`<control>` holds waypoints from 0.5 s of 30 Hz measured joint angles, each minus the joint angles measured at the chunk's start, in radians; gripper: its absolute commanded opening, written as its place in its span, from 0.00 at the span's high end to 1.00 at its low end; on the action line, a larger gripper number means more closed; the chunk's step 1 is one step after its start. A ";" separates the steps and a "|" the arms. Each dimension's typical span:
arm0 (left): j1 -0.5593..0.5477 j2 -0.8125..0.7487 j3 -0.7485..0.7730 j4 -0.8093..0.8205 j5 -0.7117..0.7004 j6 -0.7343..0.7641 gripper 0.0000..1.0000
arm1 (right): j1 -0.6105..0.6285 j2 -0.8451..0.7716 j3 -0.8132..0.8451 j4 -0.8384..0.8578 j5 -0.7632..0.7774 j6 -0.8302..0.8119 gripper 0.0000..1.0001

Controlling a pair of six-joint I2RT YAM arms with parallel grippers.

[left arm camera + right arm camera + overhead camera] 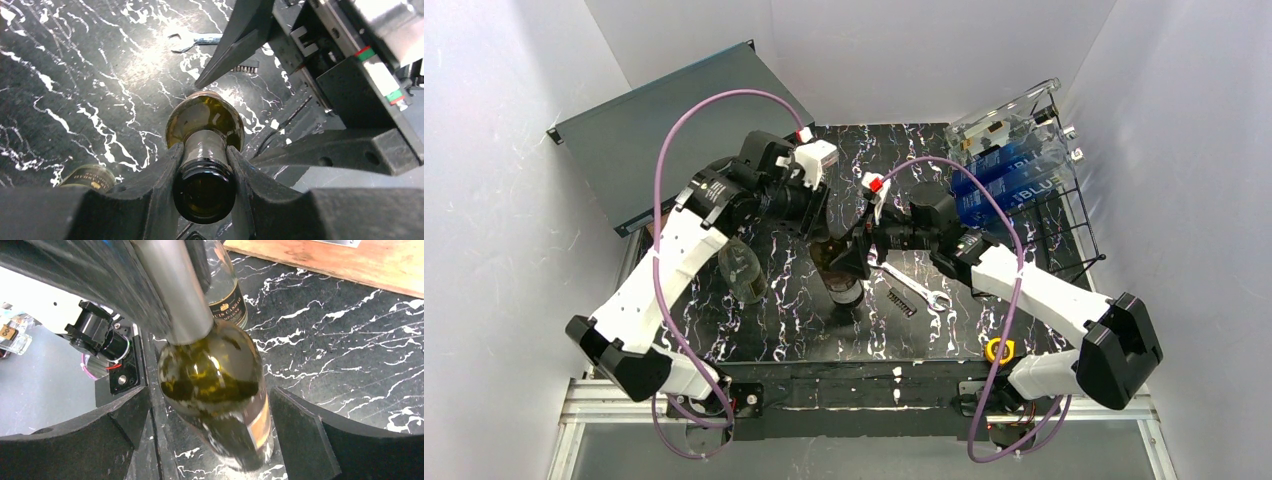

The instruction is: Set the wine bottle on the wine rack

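Near the middle of the table (804, 330), the wine bottle (845, 288) is standing upright, a dark green glass one with its mouth open. I cannot tell if its base is touching the marbled black surface. It is not lying on the wine rack (1069, 215), which is sitting well apart at the right edge of the table.

The left gripper (205, 150) is reaching over the bottle from above, and its jaws are clenching the neck just under the lip, one finger on each side. The right gripper (212, 400) is coming in lower, from the right side. Its jaws are standing wide, one finger on each side of the bottle's body, very close to the glass; if they are touching it, I cannot tell.

Just right of the bottle, a silver wrench (914, 292) is lying flat on the table. To the left, near the left arm, a clear glass bottle (739, 268) with a dark label is resting. Two blue bottles (1009, 185) are lying in the upper rows of the rack, and a clear glass bottle (1004, 120) is lying at its far end. A dark grey flat case (674, 120) is leaning at the far left corner.
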 measured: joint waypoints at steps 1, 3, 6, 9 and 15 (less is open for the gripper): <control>0.000 0.012 0.008 0.001 0.015 0.006 1.00 | 0.001 0.002 0.006 0.002 -0.007 -0.005 0.02; -0.001 0.034 0.026 0.000 0.039 0.018 1.00 | 0.008 0.011 0.016 0.005 -0.019 -0.006 0.01; -0.001 0.064 0.053 -0.018 0.053 0.037 1.00 | 0.016 0.021 0.016 0.010 -0.016 -0.007 0.02; 0.000 0.090 0.074 -0.039 0.061 0.048 1.00 | 0.023 0.023 0.012 0.013 -0.002 -0.003 0.02; 0.000 0.109 0.090 -0.037 0.084 0.051 1.00 | 0.032 0.027 0.011 0.020 0.034 -0.006 0.02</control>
